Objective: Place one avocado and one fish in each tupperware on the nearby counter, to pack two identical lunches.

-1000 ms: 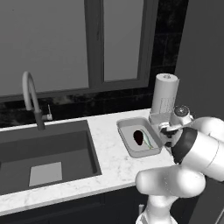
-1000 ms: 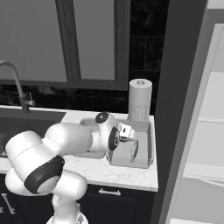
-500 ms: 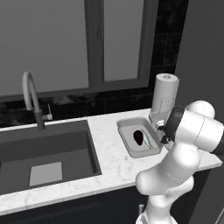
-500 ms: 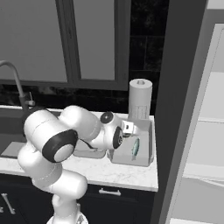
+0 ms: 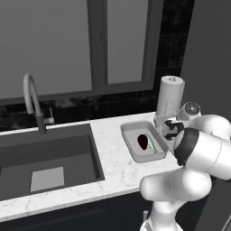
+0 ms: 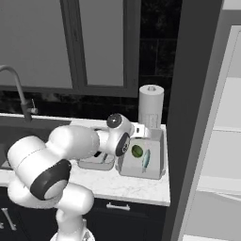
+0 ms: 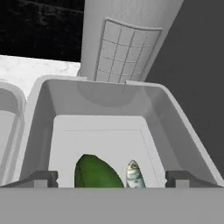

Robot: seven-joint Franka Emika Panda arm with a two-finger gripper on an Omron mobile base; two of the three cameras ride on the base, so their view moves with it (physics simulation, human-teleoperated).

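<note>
Note that the end effector (image 7: pixel 112 178) hovers wide open and empty over the tupperware (image 7: pixel 175 127) beside the paper towel roll (image 7: pixel 127 39), with avocado (image 7: pixel 94 173) and fish (image 7: pixel 134 175) inside.

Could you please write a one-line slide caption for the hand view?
Open gripper above a tupperware holding an avocado and a fish, paper towel roll behind.

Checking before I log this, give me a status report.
Gripper open above right tupperware. Avocado and fish lie inside it. Left tupperware also holds a dark item; paper towel roll stands behind.
</note>
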